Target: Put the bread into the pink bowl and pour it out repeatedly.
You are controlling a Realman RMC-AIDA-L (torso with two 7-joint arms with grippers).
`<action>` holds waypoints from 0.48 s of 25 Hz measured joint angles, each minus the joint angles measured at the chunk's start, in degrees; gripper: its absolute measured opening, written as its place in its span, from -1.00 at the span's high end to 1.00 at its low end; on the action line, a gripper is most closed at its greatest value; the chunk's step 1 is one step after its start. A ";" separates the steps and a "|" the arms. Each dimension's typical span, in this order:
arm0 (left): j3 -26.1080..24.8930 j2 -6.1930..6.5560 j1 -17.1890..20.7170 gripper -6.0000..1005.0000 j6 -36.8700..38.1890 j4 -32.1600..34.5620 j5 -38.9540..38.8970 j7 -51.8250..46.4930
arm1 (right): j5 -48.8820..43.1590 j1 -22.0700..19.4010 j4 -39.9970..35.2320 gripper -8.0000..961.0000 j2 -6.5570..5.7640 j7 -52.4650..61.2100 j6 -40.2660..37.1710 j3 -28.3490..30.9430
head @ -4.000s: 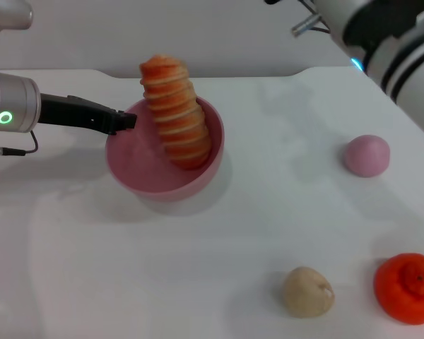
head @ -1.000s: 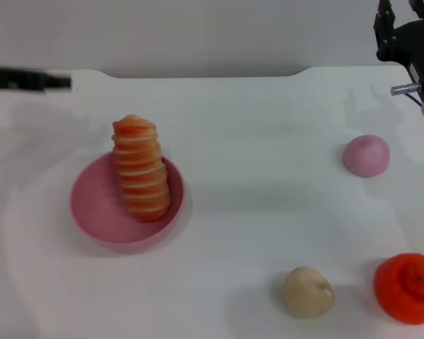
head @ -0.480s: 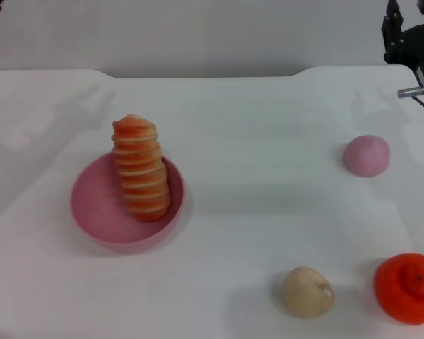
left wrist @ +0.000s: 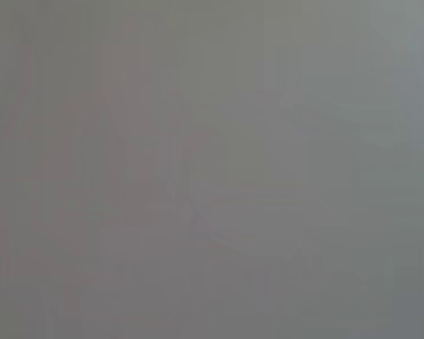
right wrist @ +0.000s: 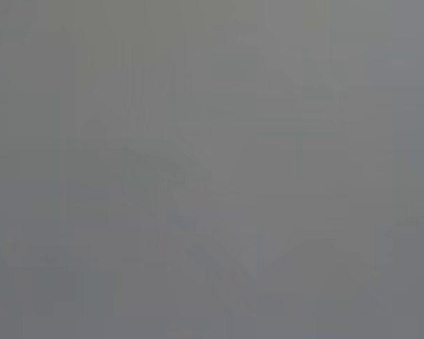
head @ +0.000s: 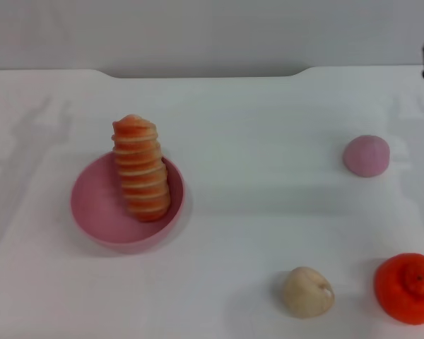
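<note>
Looks like a bare test bench or lab setup: plain white surface (head: pixel 268 127) against a blank grey wall (head: pixel 212 32), scattered only with toy-like food props, among them a pink bowl (head: pixel 99 212) holding bread (head: pixel 141 169).

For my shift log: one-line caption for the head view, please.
Bread stands on end in the pink bowl on the white table; neither gripper near it.

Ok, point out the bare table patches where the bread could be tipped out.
Widest bare stretch: between the pink bowl, which holds the bread, and the pink bun. The strip behind the bowl is bare too. Crowded: the near right corner, with the beige lump and orange fruit.
</note>
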 joint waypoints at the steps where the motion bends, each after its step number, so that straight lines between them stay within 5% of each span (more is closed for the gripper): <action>1: -0.19 -0.02 0.18 0.24 0.14 -1.47 -1.35 3.09 | 0.93 -0.04 0.50 0.14 0.00 0.00 0.31 0.12; 12: -1.24 0.11 3.29 0.24 -0.59 -10.11 -12.55 16.87 | 10.75 -0.02 9.40 0.14 0.00 0.36 6.78 0.70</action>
